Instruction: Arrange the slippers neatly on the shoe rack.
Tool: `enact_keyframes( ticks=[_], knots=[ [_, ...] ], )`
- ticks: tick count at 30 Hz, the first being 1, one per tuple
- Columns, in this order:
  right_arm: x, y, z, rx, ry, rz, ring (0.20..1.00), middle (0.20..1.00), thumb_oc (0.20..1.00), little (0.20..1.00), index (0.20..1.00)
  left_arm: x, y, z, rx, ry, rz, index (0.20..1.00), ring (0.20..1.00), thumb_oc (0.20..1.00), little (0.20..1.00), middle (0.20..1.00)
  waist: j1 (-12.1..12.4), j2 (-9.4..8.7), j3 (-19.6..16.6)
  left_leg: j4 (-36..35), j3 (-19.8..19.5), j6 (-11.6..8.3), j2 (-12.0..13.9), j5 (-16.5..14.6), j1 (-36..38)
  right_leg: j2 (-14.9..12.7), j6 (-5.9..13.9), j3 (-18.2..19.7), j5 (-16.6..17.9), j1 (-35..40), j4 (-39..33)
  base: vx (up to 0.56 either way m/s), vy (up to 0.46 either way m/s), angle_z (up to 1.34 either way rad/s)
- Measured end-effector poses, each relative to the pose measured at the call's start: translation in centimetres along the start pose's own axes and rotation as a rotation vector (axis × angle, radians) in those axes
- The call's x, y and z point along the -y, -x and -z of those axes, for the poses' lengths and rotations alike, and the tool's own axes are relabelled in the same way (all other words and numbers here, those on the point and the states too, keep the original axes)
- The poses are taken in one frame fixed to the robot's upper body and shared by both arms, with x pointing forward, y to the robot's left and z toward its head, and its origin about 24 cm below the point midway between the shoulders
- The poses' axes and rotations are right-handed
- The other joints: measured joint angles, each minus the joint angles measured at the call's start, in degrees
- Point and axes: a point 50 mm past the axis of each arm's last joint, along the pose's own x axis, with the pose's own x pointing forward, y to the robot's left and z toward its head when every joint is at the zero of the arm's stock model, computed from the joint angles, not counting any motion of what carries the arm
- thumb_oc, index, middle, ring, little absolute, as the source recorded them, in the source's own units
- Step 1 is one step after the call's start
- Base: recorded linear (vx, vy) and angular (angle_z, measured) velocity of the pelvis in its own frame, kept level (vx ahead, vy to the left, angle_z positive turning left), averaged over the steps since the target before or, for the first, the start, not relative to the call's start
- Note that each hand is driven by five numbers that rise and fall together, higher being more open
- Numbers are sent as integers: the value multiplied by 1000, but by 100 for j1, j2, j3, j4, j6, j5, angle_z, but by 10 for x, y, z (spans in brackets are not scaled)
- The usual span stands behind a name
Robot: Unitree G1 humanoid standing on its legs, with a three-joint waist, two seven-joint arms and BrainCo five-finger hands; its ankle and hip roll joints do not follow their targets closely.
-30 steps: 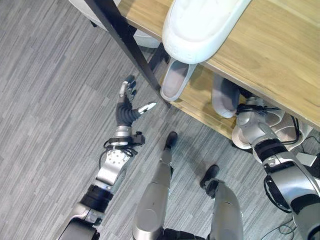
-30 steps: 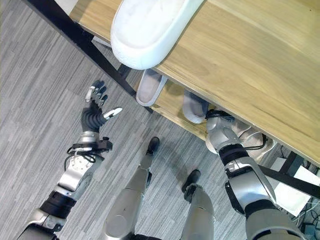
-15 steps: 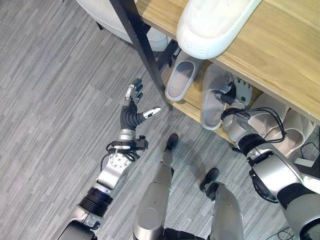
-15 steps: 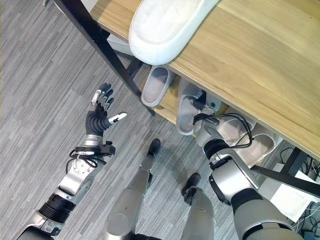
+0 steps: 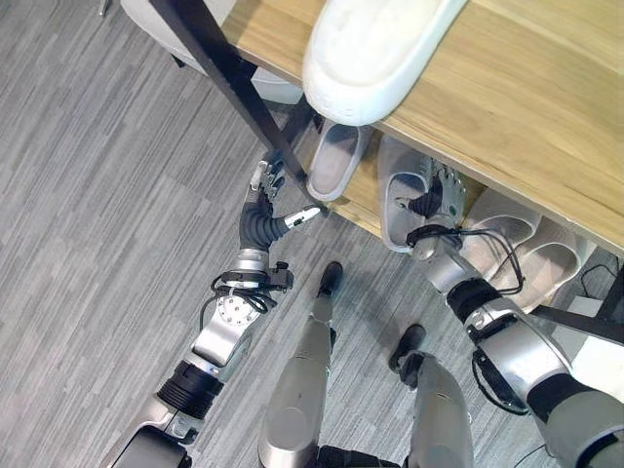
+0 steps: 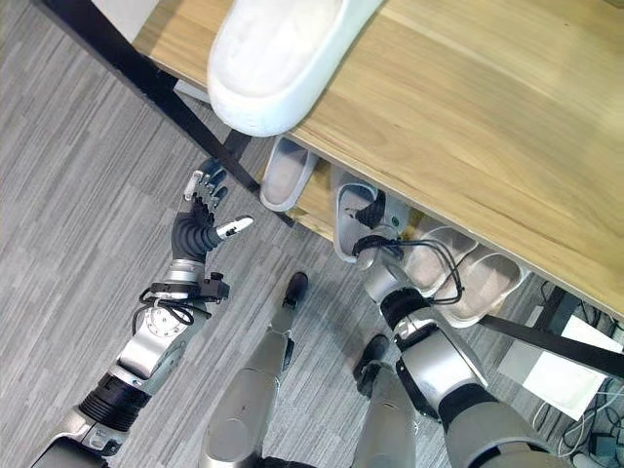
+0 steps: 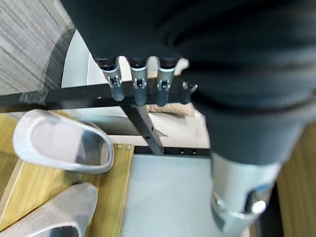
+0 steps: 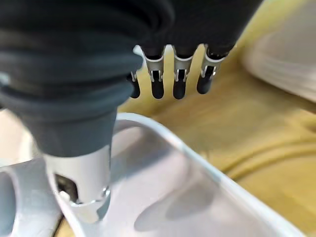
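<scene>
In the left eye view, a wooden shoe rack (image 5: 546, 88) with a black frame post (image 5: 234, 83) stands on grey plank floor (image 5: 88, 195). One white slipper (image 5: 375, 44) lies on the rack's top shelf, its end hanging past the edge. On the lower shelf, four more slippers show: a grey slipper (image 5: 336, 161) nearest the post, a second slipper (image 5: 400, 195) next to it, and a pale pair (image 5: 526, 249) farther from the post. The left robot hand (image 5: 268, 210) is just beside the post, fingers straight and thumb out, holding nothing. The right robot hand (image 5: 441, 193) rests on the second slipper.

The right eye view shows the same layout, the post standing between the left robot hand and the lower shelf.

In the left wrist view, relaxed fingers (image 7: 138, 81) point at the post, and two slippers lie on the lower shelf.

In the right wrist view, the thumb (image 8: 81, 187) sits inside the slipper's opening and straight fingers (image 8: 170, 74) extend over the wooden shelf, not clenched.
</scene>
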Motion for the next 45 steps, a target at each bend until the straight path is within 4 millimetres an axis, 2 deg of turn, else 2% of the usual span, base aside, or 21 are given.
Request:
enact_keyframes(
  ticks=[3, 5, 6, 8, 14, 17, 19, 23, 26, 28, 33, 36, 37, 38, 40, 45],
  knots=[
    [-8, 13, 17, -103, -116, -28, 1000, 1000, 1000, 1000, 1000, -2, 6, 5, -29, -3, -9, 1000, 1000, 1000, 1000, 1000, -44, 0, 0, -7, 7, 3, 8, -26, -3, 8, -2, 26, -1, -23, 1, 5, -3, -3],
    [-9, 14, 12, -144, -255, -10, 1000, 1000, 1000, 1000, 1000, -3, 9, 8, -45, -6, -9, 1000, 1000, 1000, 1000, 1000, -53, 0, 0, -6, 15, 52, 7, -65, -5, 11, -5, 71, 1, -58, 26, 80, -42, -7],
    [-10, 12, 8, -201, -405, 10, 1000, 1000, 1000, 1000, 1000, -3, 11, 10, -53, -7, -10, 1000, 1000, 1000, 1000, 1000, -52, -2, -1, -6, 11, 19, 13, -91, -5, 13, -9, 72, 0, -60, 38, 38, -27, -2],
    [-11, 14, 2, -259, -592, 12, 1000, 1000, 1000, 1000, 1000, -3, 12, 12, -68, -11, -5, 1000, 1000, 1000, 1000, 1000, -49, -32, -17, 1, 9, -24, 8, -140, 7, 3, -98, 80, -57, -59, 53, 20, -12, 0],
    [-22, 19, -17, -340, -1092, -154, 1000, 1000, 1000, 1000, 1000, 0, 15, 16, -103, 9, 45, 1000, 1000, 1000, 1000, 1000, 31, -86, -59, -7, 8, -22, 26, -163, 24, 49, -71, 72, -79, -44, 69, 70, -44, 0],
    [-24, 19, -23, -362, -1192, -192, 1000, 1000, 1000, 1000, 1000, 1, 17, 18, -117, 27, 55, 1000, 1000, 1000, 1000, 1000, 140, -86, -59, -11, 7, -17, 77, -146, 11, 80, -78, 43, -82, -38, 52, 25, -16, 1],
    [-23, 16, -29, -369, -1259, -198, 1000, 1000, 1000, 1000, 1000, 3, 19, 20, -135, 27, 75, 1000, 1000, 1000, 1000, 1000, 256, -86, -59, -12, 3, -81, 98, -103, -6, 89, -82, 17, -84, -28, 45, 48, -27, 4],
    [-11, 1, -38, -309, -1238, -214, 1000, 1000, 1000, 1000, 1000, 2, 19, 20, -134, 26, 85, 1000, 1000, 1000, 1000, 1000, 322, -87, -59, -42, -16, -82, 86, -102, -5, 85, -81, -22, -84, -4, 23, 13, -9, 4],
    [-3, -6, -34, -285, -1209, -199, 1000, 1000, 1000, 1000, 1000, 3, 17, 19, -132, 40, 88, 1000, 1000, 1000, 1000, 1000, 349, -87, -59, -44, -15, -82, 86, -100, 6, 86, -80, -21, -83, 1, 22, -27, 13, 0],
    [-5, -2, -24, -293, -1179, -204, 1000, 1000, 1000, 1000, 1000, 3, 18, 20, -138, 41, 92, 1000, 1000, 1000, 1000, 1000, 361, -91, -59, -48, 4, -68, 75, -92, 83, 70, -65, -19, -98, 84, 17, -43, 24, 0],
    [-23, 32, 15, -378, -1115, -277, 1000, 1000, 1000, 1000, 1000, 1, 19, 21, -146, 59, 94, 1000, 1000, 1000, 1000, 1000, 253, -142, -94, -175, 108, -62, 133, -79, 404, 112, -66, 109, -53, 343, -177, -11, 2, -10],
    [-23, 47, 38, -385, -1010, -318, 1000, 1000, 1000, 1000, 1000, 1, 22, 23, -158, 59, 111, 1000, 1000, 1000, 1000, 1000, 199, -163, -133, -227, 215, -18, 199, -108, 508, 192, -57, 217, 60, 418, -334, 28, 2, -24],
    [-25, 54, 44, -384, -960, -345, 1000, 1000, 1000, 1000, 1000, -1, 24, 24, -166, 57, 107, 1000, 1000, 1000, 1000, 1000, 184, -219, -191, -300, 273, 21, 225, -128, 571, 209, -60, 265, 99, 427, -388, 75, -10, -28],
    [-23, 67, 53, -363, -892, -388, 1000, 1000, 1000, 1000, 1000, -8, 28, 26, -182, 52, 86, 1000, 1000, 1000, 1000, 1000, 31, -271, -239, -415, 340, 39, 235, -109, 782, 213, -27, 294, 159, 617, -526, 129, -4, -31],
    [-13, 97, 59, -254, -810, -494, 1000, 1000, 1000, 1000, 1000, -23, 38, 32, -222, 39, 35, 1000, 1000, 1000, 1000, 1000, -161, -378, -600, -615, 495, 65, 292, -104, 994, 289, 20, 411, 311, 821, -907, 145, -15, -34],
    [4, 139, 87, -223, -680, -598, 1000, 1000, 1000, 1000, 1000, -35, 67, 46, -327, 27, 10, 1000, 1000, 1000, 1000, 1000, -605, -476, -1445, -1024, 698, 65, 322, -107, 1583, 375, 117, 435, 680, 1595, -1931, 94, 16, -20]
  ],
)
